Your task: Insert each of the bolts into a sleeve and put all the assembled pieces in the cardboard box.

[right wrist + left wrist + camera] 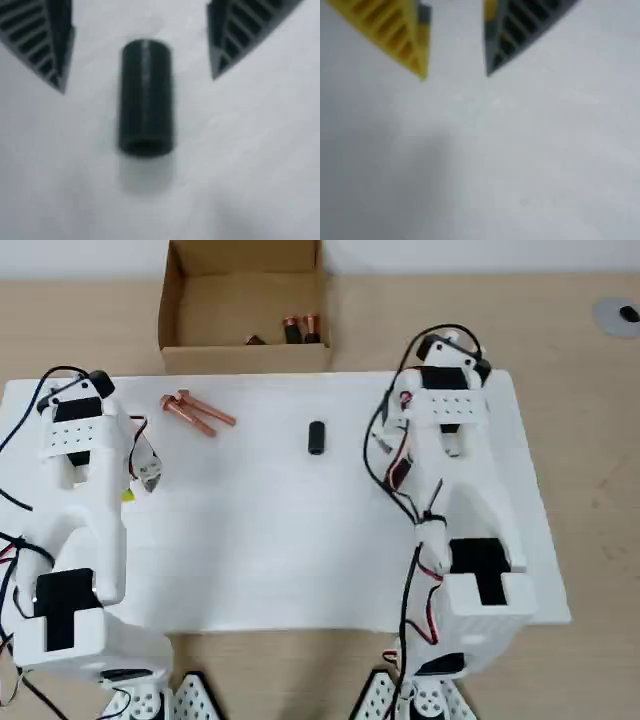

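Two copper bolts (196, 412) lie side by side on the white board (300, 570), near its far left. One black sleeve (316, 437) lies loose at the board's far middle, left of the right arm's head. In the right wrist view this sleeve (146, 112) rests on the board, framed by the dark fingers of my open right gripper (138, 84), which touch nothing. My left gripper (455, 76) is open over bare white board, one finger yellow (405, 35) and one dark. It hangs right of the left arm (140, 475), below the bolts.
The open cardboard box (172, 310) stands just past the board's far edge. It holds copper and black assembled pieces (300, 330) at its near wall. The right arm (470, 490) stands along the board's right side.
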Robot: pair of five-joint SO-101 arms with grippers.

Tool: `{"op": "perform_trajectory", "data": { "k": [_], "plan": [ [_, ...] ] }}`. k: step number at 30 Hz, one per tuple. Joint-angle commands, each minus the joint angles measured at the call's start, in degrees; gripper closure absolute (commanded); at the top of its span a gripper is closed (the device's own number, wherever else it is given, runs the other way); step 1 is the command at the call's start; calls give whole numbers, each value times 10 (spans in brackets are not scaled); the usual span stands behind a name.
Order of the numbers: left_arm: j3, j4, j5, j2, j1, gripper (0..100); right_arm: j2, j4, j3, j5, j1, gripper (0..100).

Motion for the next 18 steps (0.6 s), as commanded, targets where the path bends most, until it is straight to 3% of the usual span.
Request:
{"op": "perform_trajectory", "data": {
  "k": [1, 18],
  "plan": [
    [-25, 1, -4, -3, -8, 916, 4, -1, 9, -4, -33, 771],
    [-24, 1, -5, -3, -9, 916, 42, 3, -11, -4, -44, 771]
  ]
}}
